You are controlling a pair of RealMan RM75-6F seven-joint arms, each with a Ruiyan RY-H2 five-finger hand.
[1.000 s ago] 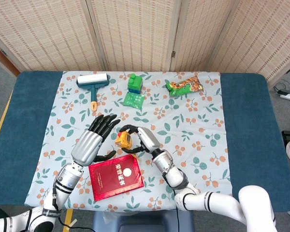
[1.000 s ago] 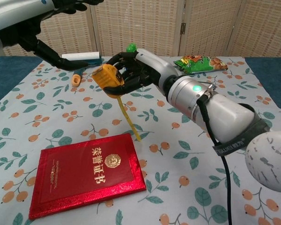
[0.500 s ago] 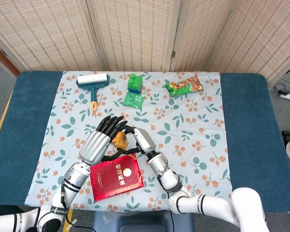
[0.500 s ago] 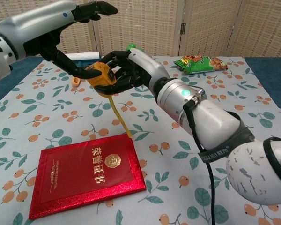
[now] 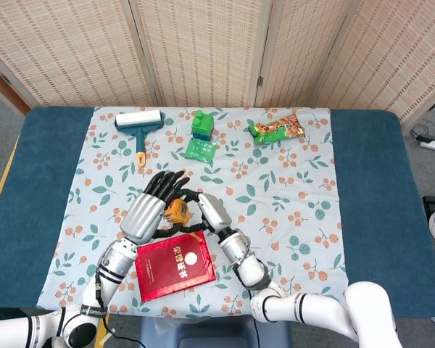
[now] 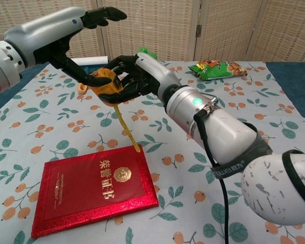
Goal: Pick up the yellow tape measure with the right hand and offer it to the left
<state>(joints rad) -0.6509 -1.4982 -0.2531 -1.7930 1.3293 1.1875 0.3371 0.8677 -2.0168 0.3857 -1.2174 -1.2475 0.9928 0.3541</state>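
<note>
My right hand [image 6: 134, 76] [image 5: 206, 211] holds the yellow tape measure [image 6: 105, 86] [image 5: 178, 212] raised above the table, with a strip of yellow tape [image 6: 127, 131] hanging down toward the red booklet. My left hand [image 6: 66, 35] [image 5: 151, 210] is spread open just left of and above the tape measure. Its thumb reaches to the upper left side of the case and its fingers arch over the top. I cannot tell if the left hand touches the case.
A red booklet [image 6: 94, 187] [image 5: 175, 264] lies on the floral cloth below both hands. A lint roller [image 5: 139, 125], a green carton [image 5: 202, 124] with a green packet [image 5: 200, 150], and a snack bag [image 5: 277, 130] [image 6: 217, 68] sit at the back.
My right hand carried the tape measure leftward. My left hand came in and down so that it now brackets the case.
</note>
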